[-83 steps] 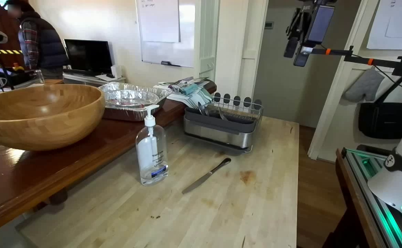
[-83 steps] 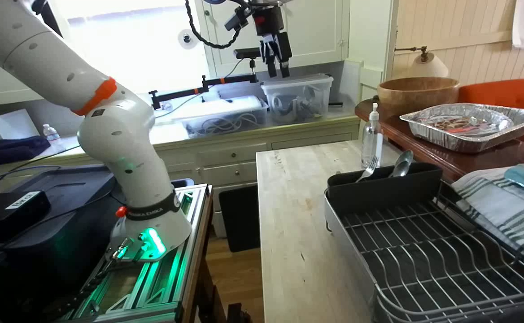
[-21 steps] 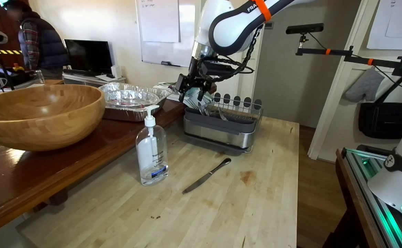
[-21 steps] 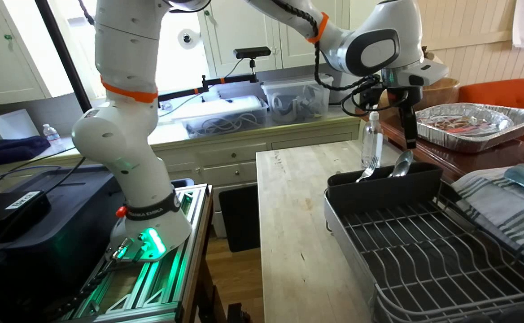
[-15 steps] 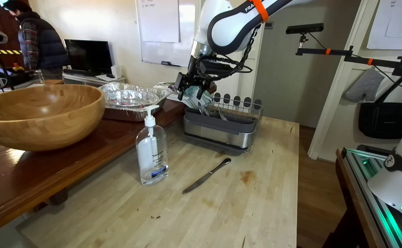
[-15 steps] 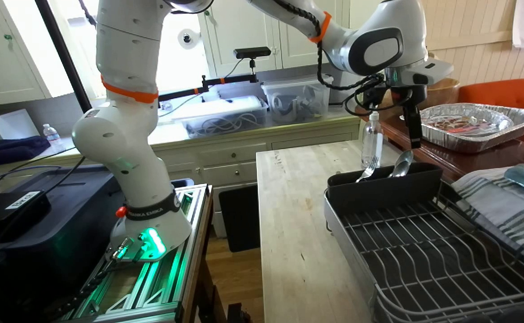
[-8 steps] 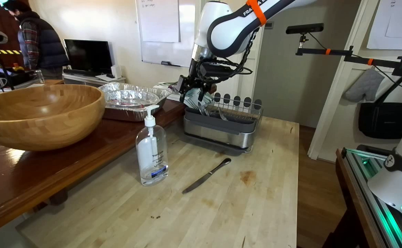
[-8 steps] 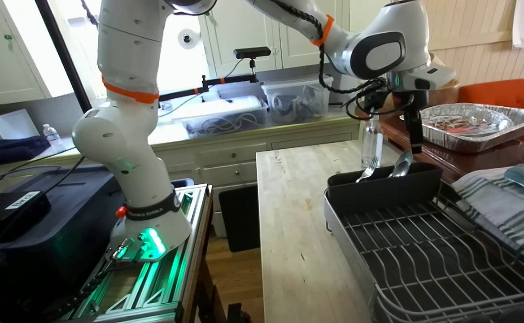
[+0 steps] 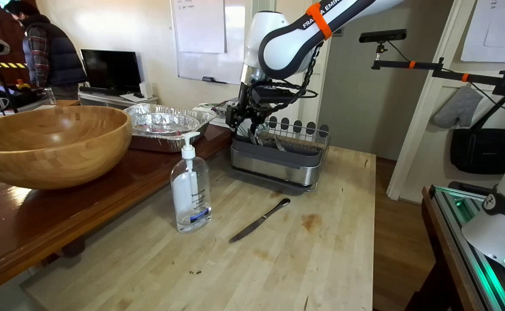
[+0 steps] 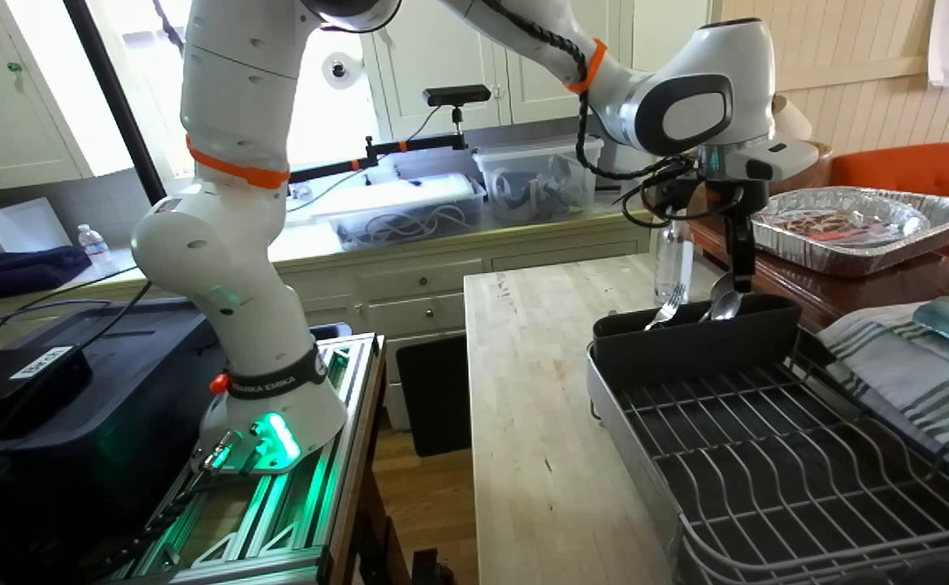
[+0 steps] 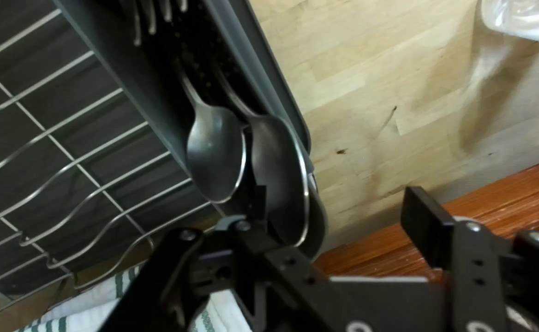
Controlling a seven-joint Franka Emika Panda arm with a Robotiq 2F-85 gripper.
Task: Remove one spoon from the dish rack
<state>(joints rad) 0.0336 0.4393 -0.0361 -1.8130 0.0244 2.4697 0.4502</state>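
Two silvery spoons stand bowl-up in the dark cutlery caddy of the dish rack (image 9: 274,167), and they lean toward the gripper. In the wrist view a smaller spoon (image 11: 215,150) is left of a larger spoon (image 11: 276,168). A spoon bowl (image 10: 725,307) also shows in an exterior view. My gripper (image 11: 336,203) is open, pointing down at the caddy's end. Its left fingertip is beside the larger spoon's bowl, on the side of the smaller one. Its right fingertip is apart, over the table edge. Contact cannot be told. The gripper (image 9: 244,128) is just above the caddy.
A fork (image 10: 668,307) stands in the same caddy. A soap bottle (image 9: 192,194) and a knife (image 9: 259,221) are on the light table. A wooden bowl (image 9: 53,151) and foil trays (image 10: 856,231) stand on the brown table. A striped towel (image 10: 913,366) lies beside the rack.
My arm has swung over to the rack from well away. In the last half second the gripper has lowered to the spoons, and the upper spoon bowl has shifted slightly beside the fingertip.
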